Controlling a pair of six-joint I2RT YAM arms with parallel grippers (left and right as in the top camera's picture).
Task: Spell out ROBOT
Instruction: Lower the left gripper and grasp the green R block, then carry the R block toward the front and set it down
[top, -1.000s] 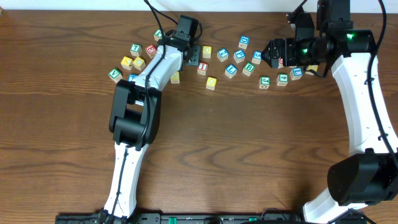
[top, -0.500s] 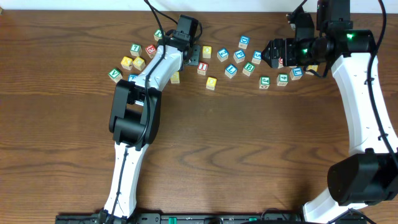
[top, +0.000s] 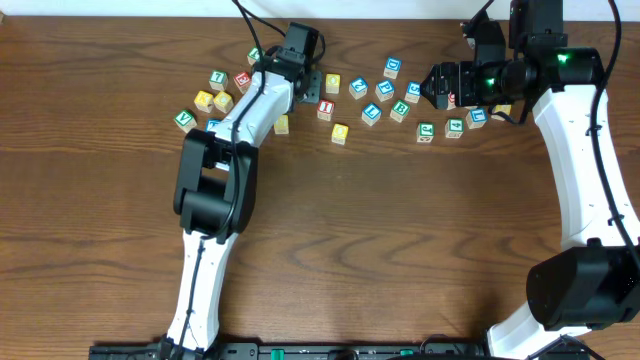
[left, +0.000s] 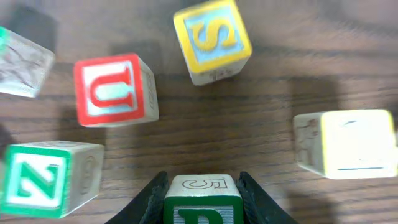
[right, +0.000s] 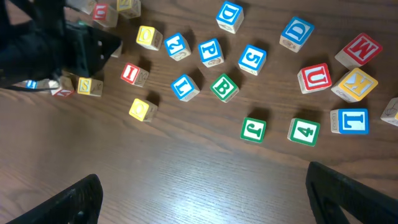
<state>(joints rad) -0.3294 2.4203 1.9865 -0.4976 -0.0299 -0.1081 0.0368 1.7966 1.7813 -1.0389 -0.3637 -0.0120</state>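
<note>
My left gripper is shut on a green-framed cube. A 5 shows on the cube's top face, and the frame edge cuts off its green letter. From overhead that gripper sits low among the left cluster of cubes. A yellow-faced cube lies just to its right. In the right wrist view I see the green-framed B and five yellow-faced cubes. I cannot tell which of the several blue-framed cubes carries the T. My right gripper hangs open above bare wood, apart from every cube.
Beside the held cube stand a red U, a yellow-framed S and a green Z. A green J, a green 4, and red U and M cubes lie near the right gripper. Bare wooden table lies in front.
The left gripper's jaws have closed on the green-framed cube. Both arms have otherwise stayed where they were, and no cube has shifted in the overhead view.
</note>
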